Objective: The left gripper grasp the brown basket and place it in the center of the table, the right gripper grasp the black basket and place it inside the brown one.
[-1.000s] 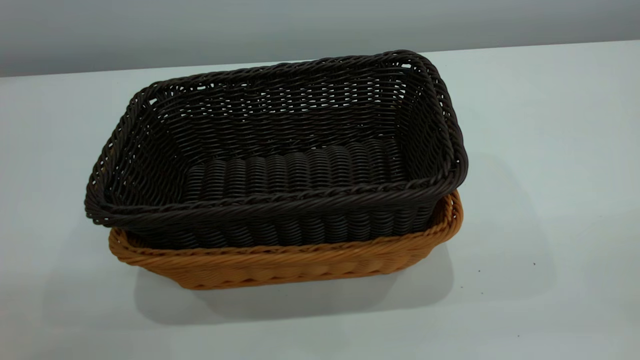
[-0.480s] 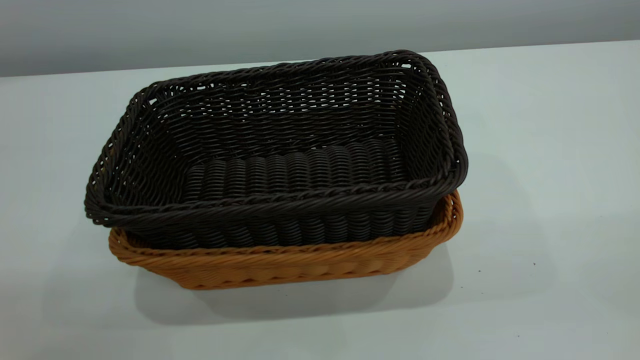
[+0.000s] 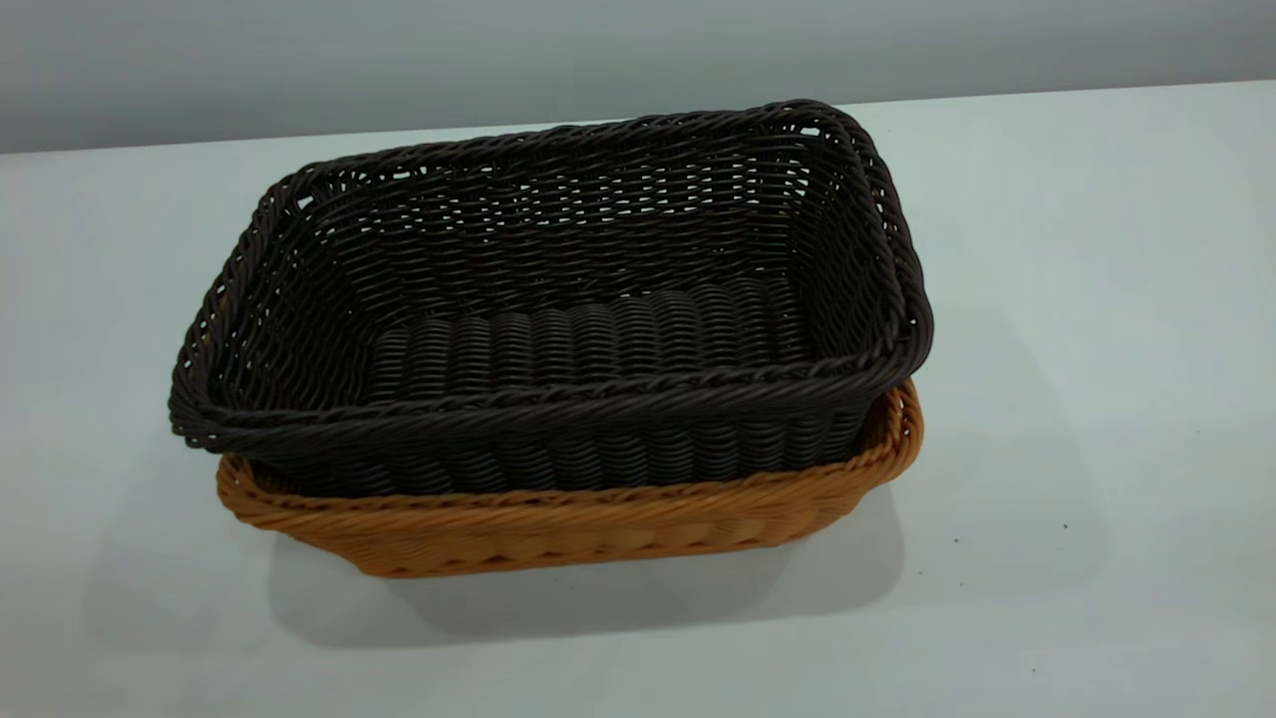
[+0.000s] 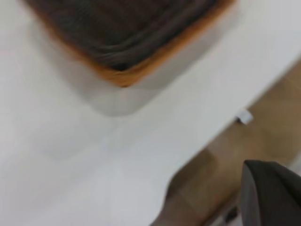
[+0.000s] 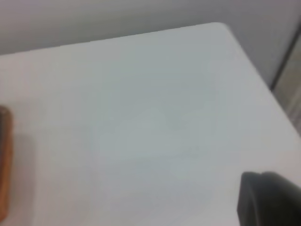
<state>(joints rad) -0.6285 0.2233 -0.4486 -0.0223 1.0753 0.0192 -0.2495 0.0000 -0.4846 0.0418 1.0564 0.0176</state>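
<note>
Wicker black basket (image 3: 558, 299) sits nested in brown basket (image 3: 598, 524) mid-table (image 3: 1097, 299), task looks done, my arms off toward 6 o'clock, jaw state can't tell.

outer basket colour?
Orange-tan woven wicker: the brown basket, holding the black basket. Shows best in the exterior view.

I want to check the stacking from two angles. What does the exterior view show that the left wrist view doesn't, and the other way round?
Only the exterior view shows the whole black basket seated inside the brown basket, its rim standing above the brown rim, with no arm in sight. Only the left wrist view shows the table's edge, the floor beyond it and a dark part of the left gripper. Both show the nested baskets on the white table.
</note>
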